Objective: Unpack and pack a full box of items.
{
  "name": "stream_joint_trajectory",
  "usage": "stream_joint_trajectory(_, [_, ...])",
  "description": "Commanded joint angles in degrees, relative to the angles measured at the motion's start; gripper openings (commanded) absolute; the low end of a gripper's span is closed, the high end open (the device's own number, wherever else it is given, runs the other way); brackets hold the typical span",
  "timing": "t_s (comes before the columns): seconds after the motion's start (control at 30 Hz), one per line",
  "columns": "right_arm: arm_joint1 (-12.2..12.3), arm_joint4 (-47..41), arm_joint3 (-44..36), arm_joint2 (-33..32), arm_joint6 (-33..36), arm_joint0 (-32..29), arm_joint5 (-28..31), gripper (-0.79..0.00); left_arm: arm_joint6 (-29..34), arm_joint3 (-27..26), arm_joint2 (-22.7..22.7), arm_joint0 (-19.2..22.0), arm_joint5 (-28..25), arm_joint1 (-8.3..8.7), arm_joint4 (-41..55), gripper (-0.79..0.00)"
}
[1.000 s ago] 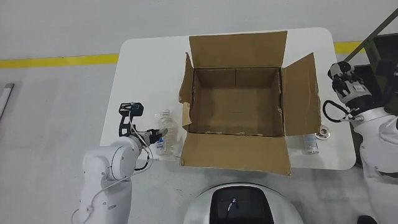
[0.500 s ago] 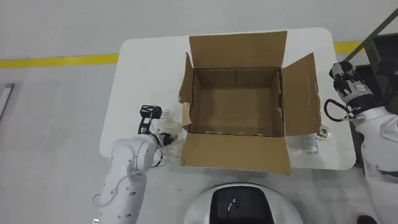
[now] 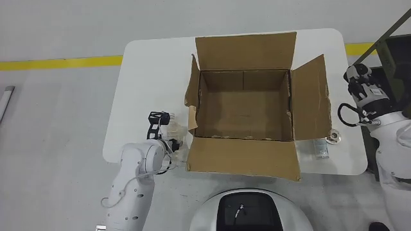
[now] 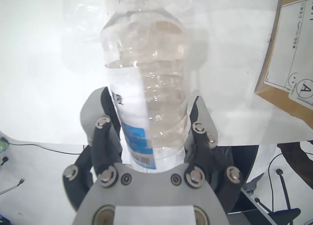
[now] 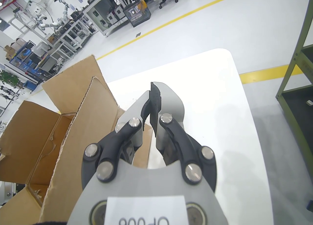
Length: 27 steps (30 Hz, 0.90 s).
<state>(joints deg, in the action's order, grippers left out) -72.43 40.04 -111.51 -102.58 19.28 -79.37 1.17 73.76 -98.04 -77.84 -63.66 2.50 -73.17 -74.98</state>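
Left tool point(image 4: 151, 103) is closing around a bottle's point(image 4: 146, 69) lower body, on the tabletop point(image 3: 154, 70) left of the box point(image 3: 244, 157). The one box looks empty, so this is probably packing; next, lift the bottle over the flap. A second bottle point(image 3: 321, 147) sits by the right flap. Right tool point(image 5: 150, 96) hangs nearly closed, empty.

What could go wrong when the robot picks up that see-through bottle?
The left gripper sits around the clear bottle near its bottom end, so the neck end might tip or slip out. The cardboard box has a flap standing close beside the bottle, so the bottle could bump that flap going in.
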Motion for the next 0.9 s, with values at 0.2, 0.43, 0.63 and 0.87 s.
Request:
stream_joint_trajectory(0.2, [0.2,-0.1,-0.2,0.0,-0.1,0.0,0.0,-0.785,-0.8,-5.5,-3.1,-0.4,4.1,0.2,-0.2,-0.785])
stream_joint_trajectory(0.43, [0.4,-0.2,-0.1,-0.2,-0.3,0.2,-0.2,-0.785,0.2,-17.9,-9.9,1.5,6.5,0.6,4.0,-0.785])
stream_joint_trajectory(0.63, [0.5,-0.6,-0.2,1.0,-0.6,0.4,-0.2,-0.785,-2.2,-20.9,-9.9,9.5,6.0,0.57,8.2,-0.785])
stream_joint_trajectory(0.87, [0.5,-1.0,-0.5,1.5,-1.3,-0.1,-0.4,-0.785,-3.8,-20.8,-3.7,18.3,6.2,-0.03,13.6,-0.785])
